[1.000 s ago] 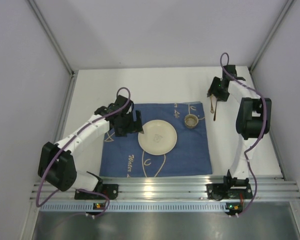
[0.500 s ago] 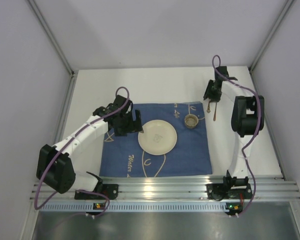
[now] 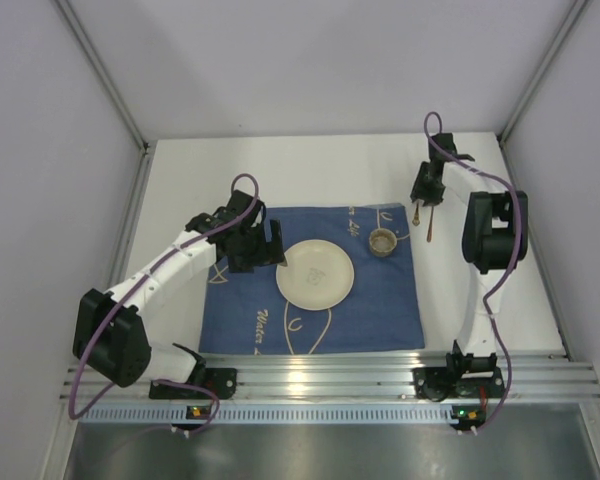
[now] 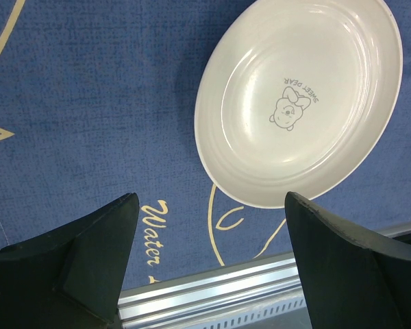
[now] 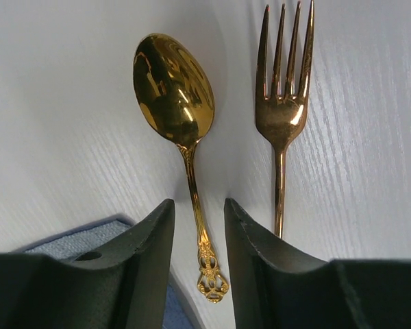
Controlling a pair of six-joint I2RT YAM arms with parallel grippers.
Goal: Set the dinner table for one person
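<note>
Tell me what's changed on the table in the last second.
The right gripper slid slightly left and its arm folded in. Its jaws now straddle the handle of the spoon beside the fork, with a gap showing on each side. Nothing was picked up or let go. The left gripper stayed open over the cloth near the plate, and the cup did not move.

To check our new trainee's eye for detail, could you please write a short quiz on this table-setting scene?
1. True or false: the plate lies on the blue cloth.
2. Which item's handle lies inside the right gripper? A fork, B spoon, C cup.
3. What is the left gripper holding?
Key: 1 true; 2 B; 3 nothing, it stands open above the blue cloth.
</note>
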